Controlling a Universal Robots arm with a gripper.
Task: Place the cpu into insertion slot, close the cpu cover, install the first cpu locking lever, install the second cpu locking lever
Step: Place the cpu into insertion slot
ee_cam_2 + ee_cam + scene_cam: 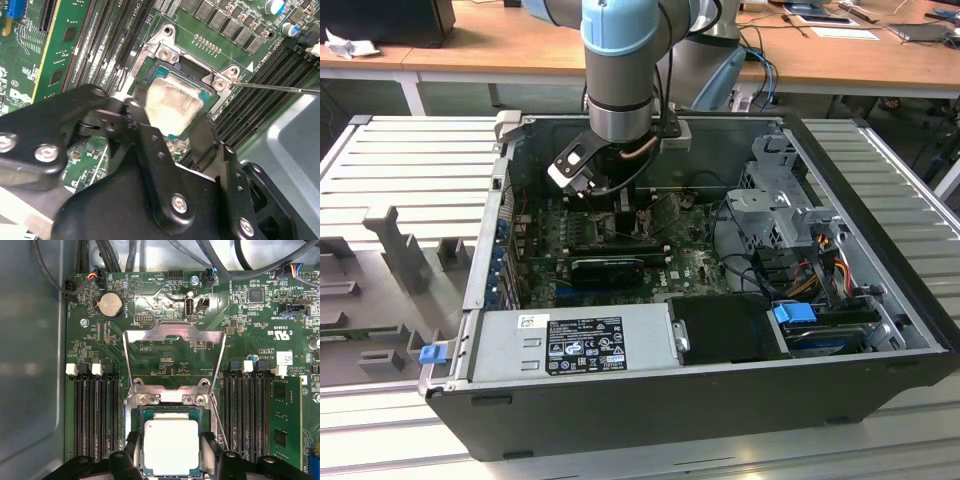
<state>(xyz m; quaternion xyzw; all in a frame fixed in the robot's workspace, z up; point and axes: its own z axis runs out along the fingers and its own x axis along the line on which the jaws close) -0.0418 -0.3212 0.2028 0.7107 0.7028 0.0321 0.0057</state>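
Currently the pincer (171,455) is clamped on the cpu (171,440), with its fingers (132,455) pressed against two opposite edges. The chip sits directly over the insertion slot (192,66); you cannot tell from either wrist view whether it is fully seated. In the exterior view the arm (620,70) reaches down into the computer case (880,300) near its far wall, toward the exterior view's left of centre. The cpu cover (172,332) stands swung open, clear of the socket, and a locking lever (280,88) lies unlatched beside it. In the second wrist view the chip appears level. If you release it at a tilt, a corner may ride on the rim and bend the socket contacts. Note also that the fingers sit close to the memory slots (97,415) on both sides.
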